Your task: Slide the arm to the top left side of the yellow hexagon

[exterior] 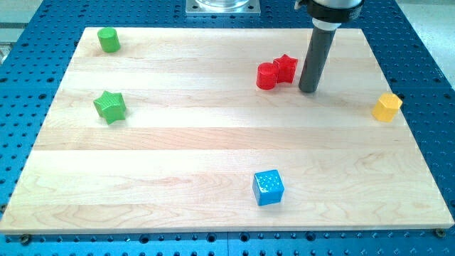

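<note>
The yellow hexagon (387, 107) sits near the right edge of the wooden board (213, 149). My tip (308, 89) rests on the board, well to the left of the yellow hexagon and slightly above it in the view. The tip is just right of the red star (286, 68), which touches the red cylinder (266, 75).
A green cylinder (109, 40) stands at the top left. A green star (110, 107) lies at the left. A blue cube (268, 188) sits near the bottom centre. A blue perforated table (28, 78) surrounds the board.
</note>
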